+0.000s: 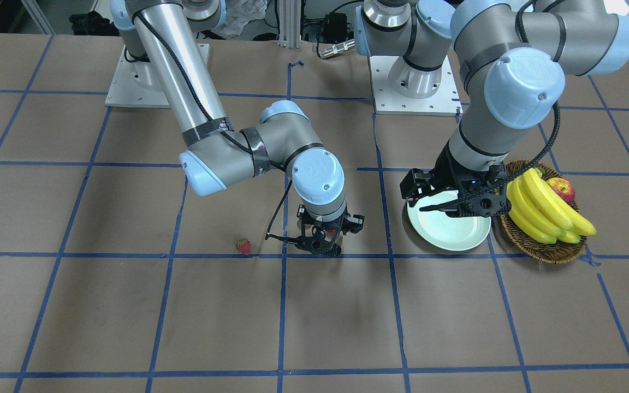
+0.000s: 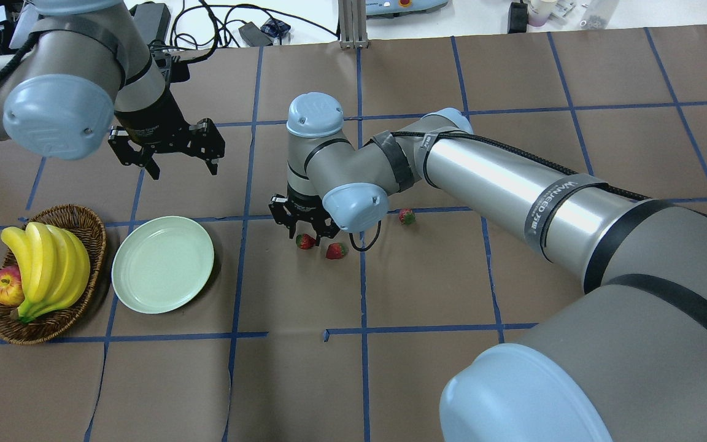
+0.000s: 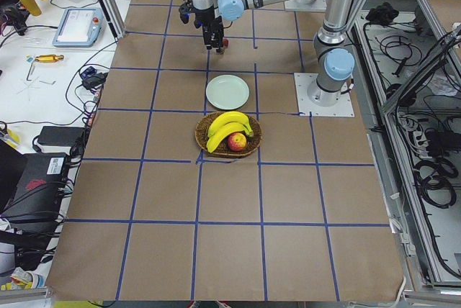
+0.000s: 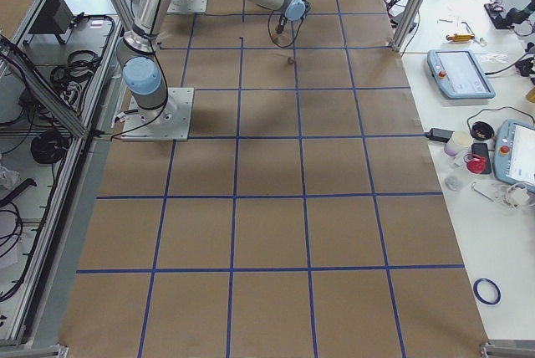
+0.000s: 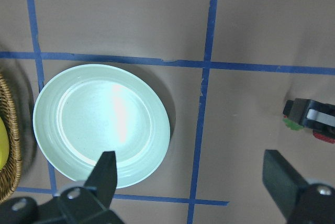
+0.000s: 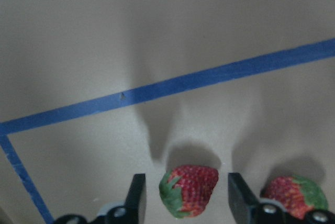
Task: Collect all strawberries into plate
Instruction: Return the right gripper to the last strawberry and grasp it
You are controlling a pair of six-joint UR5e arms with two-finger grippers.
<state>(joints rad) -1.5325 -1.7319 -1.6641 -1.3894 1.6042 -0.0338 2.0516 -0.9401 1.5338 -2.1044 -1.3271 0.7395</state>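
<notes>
Three strawberries lie on the brown table. In the overhead view, one (image 2: 305, 241) sits between the open fingers of my right gripper (image 2: 306, 233), a second (image 2: 336, 250) lies just beside it, and a third (image 2: 407, 216) lies further right. The right wrist view shows the straddled strawberry (image 6: 189, 190) between the fingers (image 6: 137, 198), with small gaps on both sides, and its neighbour (image 6: 293, 195) at the right. The mint-green plate (image 2: 163, 264) holds nothing. My left gripper (image 2: 183, 169) is open and holds nothing, hovering near the plate (image 5: 102, 124).
A wicker basket (image 2: 92, 233) with bananas (image 2: 46, 264) and an apple (image 2: 5, 287) stands directly left of the plate. Blue tape lines cross the table. The third strawberry (image 1: 244, 246) lies apart from my right gripper (image 1: 325, 240).
</notes>
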